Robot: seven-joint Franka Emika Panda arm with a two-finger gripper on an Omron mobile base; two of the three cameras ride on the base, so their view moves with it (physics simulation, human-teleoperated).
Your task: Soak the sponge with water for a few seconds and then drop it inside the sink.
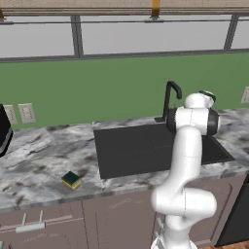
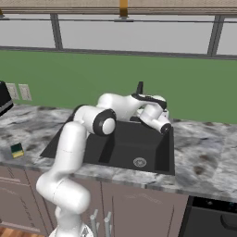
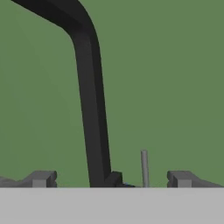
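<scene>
The robot is at the very start of the job, and it looks like it is going for the tap first. Its tool (image 3: 111,178) is up close to the black faucet (image 3: 89,100) at the back of the sink (image 1: 131,151), and the two fingers (image 3: 41,178) stand wide apart with nothing between them but the faucet's stem and a thin grey stick (image 3: 144,168) beside it, which may be the tap handle. The tool holds nothing. No water can be seen coming from the faucet, so my guess is that the next move is to nudge that handle to start the water. That calls for a small, careful push, because the handle is thin and sits right next to the stem. After that the arm has to swing far over to the left to fetch the sponge (image 1: 72,180). The sponge lies flat on the marble counter (image 1: 39,160), to the left of the sink and well apart from the tool, close to the counter's front edge. It is a little block, yellow on the sides with a dark green top. It is much smaller than the sink, and it looks soft, so a gentle squeeze should be enough to lift it.
</scene>
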